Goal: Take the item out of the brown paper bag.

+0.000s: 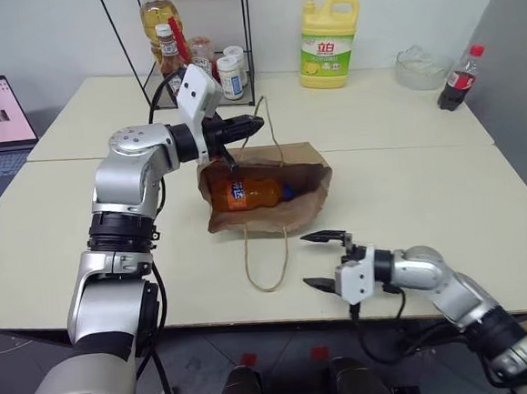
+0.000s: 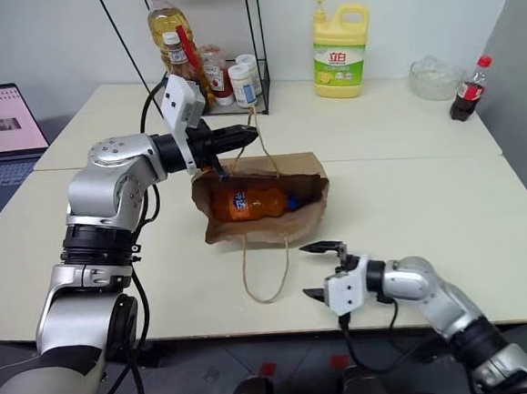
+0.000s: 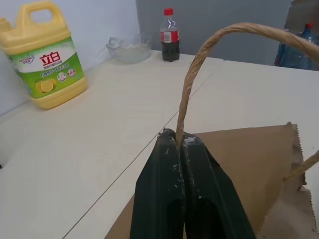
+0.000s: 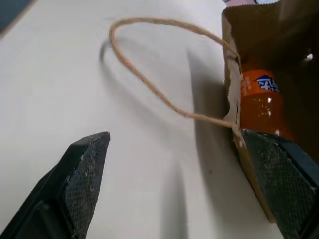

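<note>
Nearest the camera: right pincer [image 1: 323,261], two black fingers spread wide and empty, hovering low over the pale bench [image 1: 446,201] close to its front edge. Just beyond and slightly toward the robot's left: plain kraft-brown paper carrier bag [image 1: 305,207], lying on the bench with its mouth facing the robot and propped open. Inside, on the bag's lower wall: small orange-yellow plastic drink bottle with a white and blue label [image 1: 245,195], on its side, long axis running across the mouth, from the robot's left to its right, blue cap end toward the right. Lower looped paper handle [image 1: 267,261] sticking out above the bench toward the front edge, beside the right pincer and between it and the bag's left half.

Higher up, left pincer [image 1: 244,124] clenched on the upper looped paper handle [image 3: 209,55], cord nipped between the fingertips [image 3: 167,149] in the left wrist view, keeping the bag's top wall lifted off the bottle.

Key relation: bottle ahead of the right pincer and a little to its left, near but apart, with the bag's front lip and the loose handle between. Right arm nearer and free; left arm occupied with the handle. In the right wrist view, bottle beside one fingertip and off-centre, not between the fingers. Likely needed: a forward reach into the mouth with a shift leftward, fingers straddling the bottle's round body across its long axis. Risk, as judged: snagging the loose handle or pushing the bottle deeper.
</note>
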